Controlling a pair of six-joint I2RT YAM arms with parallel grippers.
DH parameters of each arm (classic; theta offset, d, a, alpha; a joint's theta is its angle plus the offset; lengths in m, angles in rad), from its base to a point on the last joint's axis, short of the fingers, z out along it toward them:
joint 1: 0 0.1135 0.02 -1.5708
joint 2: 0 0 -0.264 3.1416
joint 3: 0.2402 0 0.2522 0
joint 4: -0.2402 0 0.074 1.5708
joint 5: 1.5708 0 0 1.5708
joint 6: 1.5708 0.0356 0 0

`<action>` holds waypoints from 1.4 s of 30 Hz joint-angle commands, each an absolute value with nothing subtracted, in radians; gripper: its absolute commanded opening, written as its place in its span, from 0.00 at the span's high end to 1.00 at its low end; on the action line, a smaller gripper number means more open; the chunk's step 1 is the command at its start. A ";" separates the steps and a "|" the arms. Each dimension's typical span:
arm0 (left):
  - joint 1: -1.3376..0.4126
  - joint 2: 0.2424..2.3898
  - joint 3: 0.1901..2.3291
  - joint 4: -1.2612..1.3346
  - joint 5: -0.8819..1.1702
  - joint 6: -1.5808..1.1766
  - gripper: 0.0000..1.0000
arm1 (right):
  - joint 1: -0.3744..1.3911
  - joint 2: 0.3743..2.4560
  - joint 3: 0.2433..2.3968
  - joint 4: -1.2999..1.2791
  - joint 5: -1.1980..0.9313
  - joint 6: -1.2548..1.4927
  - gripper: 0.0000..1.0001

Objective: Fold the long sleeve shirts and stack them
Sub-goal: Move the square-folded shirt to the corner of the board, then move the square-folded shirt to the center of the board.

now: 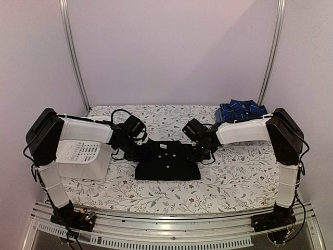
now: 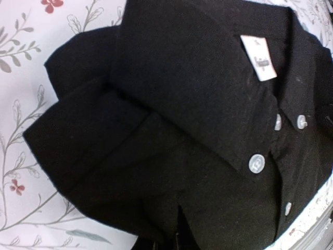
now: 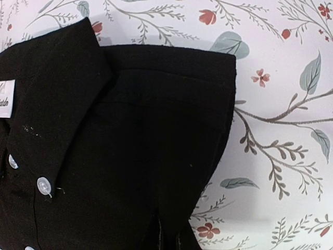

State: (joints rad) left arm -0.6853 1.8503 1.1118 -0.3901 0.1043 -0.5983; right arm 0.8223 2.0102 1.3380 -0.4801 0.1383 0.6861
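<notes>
The black long sleeve shirt (image 1: 167,161) lies folded in the middle of the table, collar to the back, with small pale buttons down its front. My left gripper (image 1: 136,147) is at its left shoulder. In the left wrist view the jaws (image 2: 174,242) are shut, pinching a fold of the black shirt (image 2: 197,104). My right gripper (image 1: 200,148) is at the right shoulder. Its jaws (image 3: 169,239) are likewise shut on the folded edge of the black shirt (image 3: 130,135). The blue plaid shirt (image 1: 240,110) sits folded at the back right.
A white slotted basket (image 1: 83,156) stands at the left under my left arm. The floral tablecloth (image 1: 234,177) covers the table. Metal frame posts rise at the back corners.
</notes>
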 commanded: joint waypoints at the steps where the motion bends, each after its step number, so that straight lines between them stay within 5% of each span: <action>1: -0.707 1.727 1.132 -0.506 0.081 -0.585 1.00 | 0.856 1.917 1.348 -0.571 0.136 0.674 1.00; 15: -0.796 1.404 0.813 -0.676 -0.037 -0.720 1.00 | 1.127 1.878 1.242 -0.480 0.064 0.878 0.94; 16: -0.797 1.390 0.790 -0.677 -0.038 -0.729 0.97 | 1.138 1.885 1.241 -0.476 0.061 0.886 0.90; 18: -0.800 1.371 0.764 -0.684 -0.048 -0.741 0.71 | 1.146 1.892 1.234 -0.476 0.060 0.899 0.79; 21: -0.812 1.337 0.778 -0.710 -0.083 -0.748 0.47 | 1.145 1.864 1.219 -0.485 0.092 0.906 0.60; 23: -0.816 1.318 0.819 -0.738 -0.114 -0.744 0.43 | 1.137 1.839 1.211 -0.508 0.116 0.904 0.49; 26: -0.824 1.309 0.874 -0.771 -0.151 -0.729 0.49 | 1.108 1.802 1.189 -0.531 0.143 0.900 0.47; 32: -0.842 1.370 0.891 -0.719 -0.112 -0.714 0.84 | 1.054 1.735 1.168 -0.544 0.183 0.881 0.51; 42: -0.853 1.612 0.848 -0.456 -0.061 -0.686 0.88 | 1.006 1.699 1.163 -0.552 0.221 0.847 0.50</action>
State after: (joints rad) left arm -0.8413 1.5288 0.8673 -0.5846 -0.0895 -0.7048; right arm 1.0267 1.7283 1.1748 -0.5320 0.1814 0.8684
